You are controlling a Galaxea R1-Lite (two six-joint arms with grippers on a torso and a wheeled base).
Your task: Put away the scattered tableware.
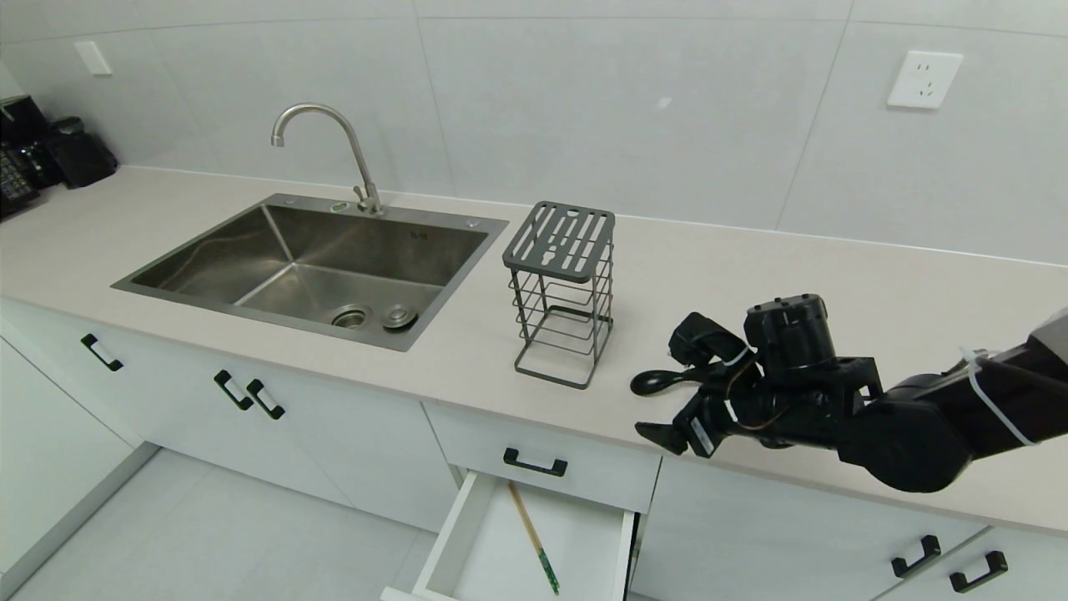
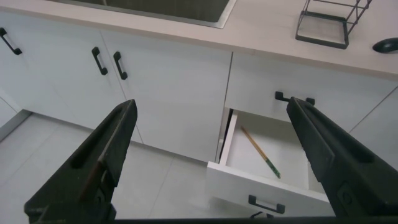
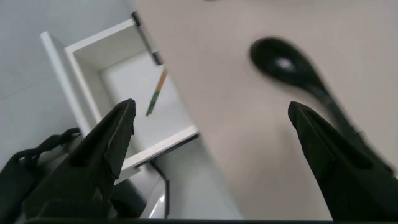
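A black spoon [image 1: 656, 381] lies on the beige counter [image 1: 751, 275] near its front edge, right of the wire rack. My right gripper [image 1: 676, 384] is open above the spoon, and the handle runs off beneath one finger. In the right wrist view the spoon [image 3: 287, 66] sits close to one finger of that gripper [image 3: 211, 112]. Below the counter a white drawer [image 1: 450, 534] stands open with a single chopstick [image 1: 534, 538] inside. My left gripper [image 2: 210, 107] hangs open and empty in front of the cabinets, above the drawer [image 2: 261, 186] and chopstick [image 2: 260, 151].
A black wire rack [image 1: 561, 292] with a slotted top stands on the counter beside the steel sink [image 1: 209, 288] and faucet [image 1: 334, 142]. Cabinet doors with black handles [image 1: 249, 394] run below. Dark items [image 1: 50, 159] sit at the far left.
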